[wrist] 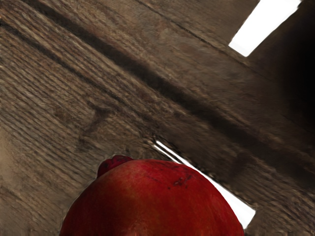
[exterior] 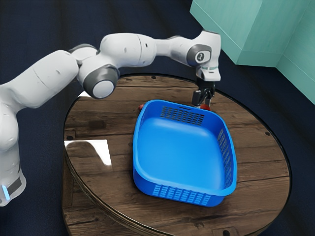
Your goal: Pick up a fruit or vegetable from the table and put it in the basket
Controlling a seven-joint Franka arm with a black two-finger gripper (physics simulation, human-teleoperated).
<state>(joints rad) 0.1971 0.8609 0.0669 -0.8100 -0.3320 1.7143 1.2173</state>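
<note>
My gripper (exterior: 203, 100) is low over the table, just beyond the basket's far rim in the exterior view. A red fruit (exterior: 205, 107) shows at its lower end, partly hidden by the rim. In the wrist view the round red fruit (wrist: 155, 201), which resembles a pomegranate with a darker crown, is large at the lower edge, under or at my hand. Whether it is held cannot be told. The blue basket (exterior: 184, 186) stands upright on the table, with nothing visible inside.
Another small red thing (exterior: 141, 106) peeks out beside the basket's far corner, on the exterior view's left. The round wooden table (exterior: 263, 172) has a dark curved edge. White bright patches (exterior: 93, 147) lie on its exterior-view left side.
</note>
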